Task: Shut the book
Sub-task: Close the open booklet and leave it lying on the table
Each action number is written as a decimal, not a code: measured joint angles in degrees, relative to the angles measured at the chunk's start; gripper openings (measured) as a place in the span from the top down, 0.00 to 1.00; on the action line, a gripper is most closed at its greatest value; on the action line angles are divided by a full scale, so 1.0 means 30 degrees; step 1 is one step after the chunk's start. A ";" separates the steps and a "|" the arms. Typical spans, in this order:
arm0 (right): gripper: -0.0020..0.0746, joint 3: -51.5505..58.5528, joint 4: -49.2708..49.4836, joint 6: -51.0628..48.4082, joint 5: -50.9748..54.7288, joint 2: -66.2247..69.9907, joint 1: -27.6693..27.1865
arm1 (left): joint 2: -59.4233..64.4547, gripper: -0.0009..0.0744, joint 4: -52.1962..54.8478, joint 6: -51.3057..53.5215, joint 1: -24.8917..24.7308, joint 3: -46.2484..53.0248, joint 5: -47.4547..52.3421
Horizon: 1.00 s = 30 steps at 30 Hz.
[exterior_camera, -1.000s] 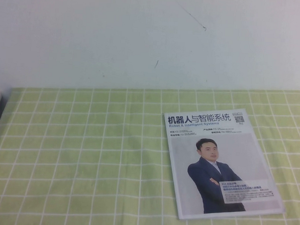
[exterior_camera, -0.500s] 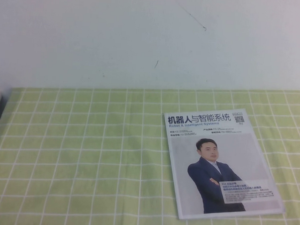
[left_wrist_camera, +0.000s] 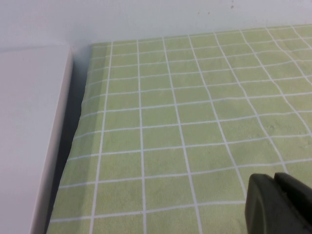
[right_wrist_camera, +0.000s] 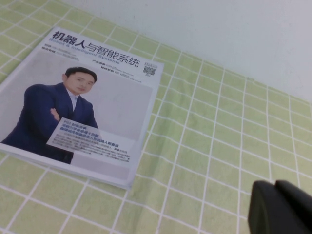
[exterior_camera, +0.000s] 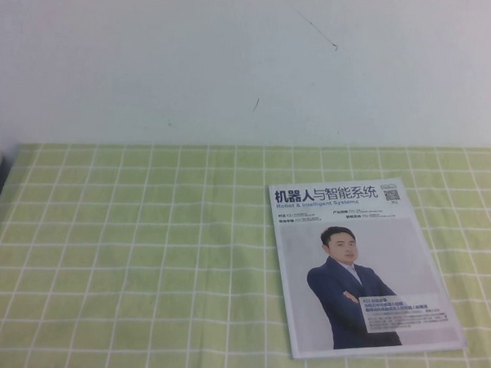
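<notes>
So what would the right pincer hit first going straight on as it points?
Likely bare checked cloth: the right pincer sits beside the book, pointing past it. Left pincer hangs near the cloth's left edge.

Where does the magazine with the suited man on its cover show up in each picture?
High view: the magazine lies closed on the robot's right, near the front edge; neither claw shows.
Left wrist view: not in it; the left claw hangs over the green checked cloth.
Right wrist view: in it, cover up, apart from the right claw.
Shared landmark: the green checked cloth.
</notes>
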 joint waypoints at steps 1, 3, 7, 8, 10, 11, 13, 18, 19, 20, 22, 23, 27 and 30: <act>0.98 0.0215 0.0000 0.0000 -0.0306 0.0000 0.0000 | 0.0000 0.99 0.0000 0.0000 0.0000 0.0000 0.0000; 0.98 0.0847 -0.0092 0.0030 -0.1173 -0.0031 0.0000 | 0.0000 0.99 0.0000 0.0000 0.0000 0.0000 0.0000; 0.98 0.2774 -0.1462 0.0030 -0.3559 -0.0718 -0.0358 | 0.0000 0.99 0.0000 0.0000 0.0000 0.0000 0.0000; 0.98 0.3195 -0.1637 0.0074 -0.4129 -0.0941 -0.0492 | 0.0000 0.99 0.0000 0.0000 0.0000 0.0000 0.0000; 0.98 0.4170 -0.1891 0.0616 -0.5247 -0.1529 -0.0758 | 0.0000 0.99 0.0000 0.0000 0.0000 0.0000 0.0000; 0.98 0.4709 -0.2040 0.1190 -0.5744 -0.1864 -0.0907 | 0.0000 0.99 0.0000 0.0000 0.0000 0.0000 0.0000; 0.98 0.5758 -0.2318 0.2484 -0.6601 -0.2049 -0.0959 | 0.0000 0.99 0.0000 0.0000 0.0000 0.0000 0.0000; 0.98 0.7048 -0.2698 0.6863 -0.6463 -0.2099 -0.0985 | 0.0000 0.99 0.0000 0.0000 0.0000 0.0000 0.0000; 0.98 0.7048 -0.2734 0.7778 -0.6443 -0.2099 -0.0985 | 0.0000 0.99 -0.0038 0.0000 0.0000 0.0000 0.0000; 0.98 0.7048 -0.2725 0.8468 -0.6416 -0.2099 -0.1001 | 0.0000 0.99 -0.0038 0.0000 0.0000 0.0000 0.0000; 0.98 0.7048 -0.2742 0.9094 -0.6416 -0.2099 -0.1032 | 0.0000 0.99 -0.0038 0.0000 0.0000 0.0000 0.0000; 0.98 0.7048 -0.2772 0.9253 -0.6416 -0.2099 -0.1046 | 0.0000 0.99 -0.0038 0.0000 0.0000 0.0000 0.0000; 0.98 0.7048 -0.2772 0.9418 -0.6416 -0.2099 -0.1075 | 0.0000 0.99 -0.0038 0.0000 0.0000 0.0000 0.0000; 0.98 0.7048 -0.2772 0.9418 -0.6416 -0.2099 -0.1075 | 0.0000 0.99 -0.0038 0.0000 0.0000 0.0000 0.0000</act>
